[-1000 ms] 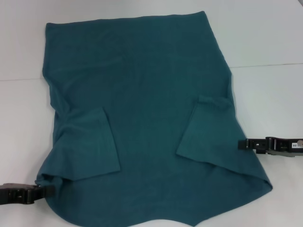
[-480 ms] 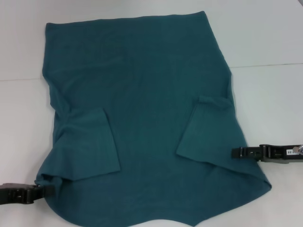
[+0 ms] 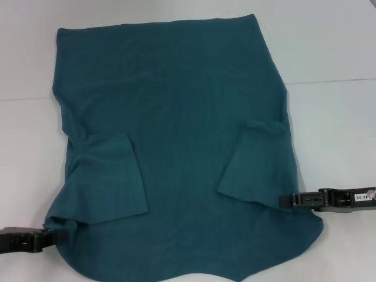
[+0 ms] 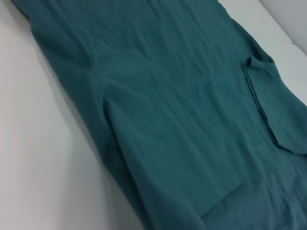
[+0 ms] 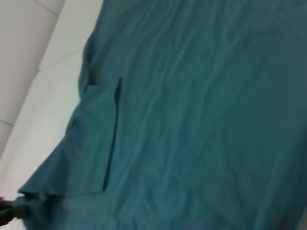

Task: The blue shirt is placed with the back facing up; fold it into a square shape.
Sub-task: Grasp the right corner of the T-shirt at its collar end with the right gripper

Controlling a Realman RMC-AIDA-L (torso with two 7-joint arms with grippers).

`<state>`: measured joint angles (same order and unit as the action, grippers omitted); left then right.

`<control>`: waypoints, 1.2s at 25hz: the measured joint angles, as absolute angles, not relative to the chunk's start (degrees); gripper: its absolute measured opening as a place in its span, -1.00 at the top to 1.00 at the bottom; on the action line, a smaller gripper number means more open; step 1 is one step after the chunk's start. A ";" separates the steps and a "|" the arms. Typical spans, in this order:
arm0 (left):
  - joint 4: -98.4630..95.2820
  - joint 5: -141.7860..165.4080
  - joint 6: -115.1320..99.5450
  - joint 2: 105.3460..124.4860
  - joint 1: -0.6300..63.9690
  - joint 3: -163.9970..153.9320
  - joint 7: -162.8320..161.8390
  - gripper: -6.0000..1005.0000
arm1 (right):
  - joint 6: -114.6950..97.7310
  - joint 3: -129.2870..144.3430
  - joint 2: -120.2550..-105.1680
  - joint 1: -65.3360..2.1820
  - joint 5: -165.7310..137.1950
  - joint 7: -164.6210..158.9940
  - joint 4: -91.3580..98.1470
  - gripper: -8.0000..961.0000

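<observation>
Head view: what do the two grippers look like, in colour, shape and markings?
Both are black, flat and blocky, tapering to slim fingertips. The right gripper carries a small white label with dark characters too small to read. The left gripper shows no label. No cables are visible.

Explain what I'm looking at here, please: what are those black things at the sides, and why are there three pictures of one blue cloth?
This is a two-armed robot folding laundry. The wide picture comes from a camera on its head, looking down at a white table. On it lies a blue shirt, both sleeves already folded inward. The black things are the robot's grippers, its hands. The left gripper sits at the shirt's near left corner; the right gripper touches the near right edge. Whether either is actually pinching the cloth is not visible. The other two pictures come from cameras on each wrist, so they show the same shirt from the sides, close up.
</observation>
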<state>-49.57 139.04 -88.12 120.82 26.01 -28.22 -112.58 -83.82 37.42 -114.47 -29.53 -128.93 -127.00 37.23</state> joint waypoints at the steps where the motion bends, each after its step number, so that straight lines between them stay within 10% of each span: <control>1: -49.57 139.03 -88.08 120.87 26.02 -28.24 -112.58 0.96 | -84.77 37.06 -114.41 -29.53 -128.91 -126.97 37.41 -0.80; 30: -48.68 138.95 -87.09 121.27 26.28 -28.20 -112.34 0.96 | -84.89 35.25 -113.37 -28.20 -132.41 -129.97 39.99 -0.80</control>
<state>-48.68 138.95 -87.09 121.27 26.28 -28.20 -112.34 -84.89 35.25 -113.37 -28.20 -132.41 -129.97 39.99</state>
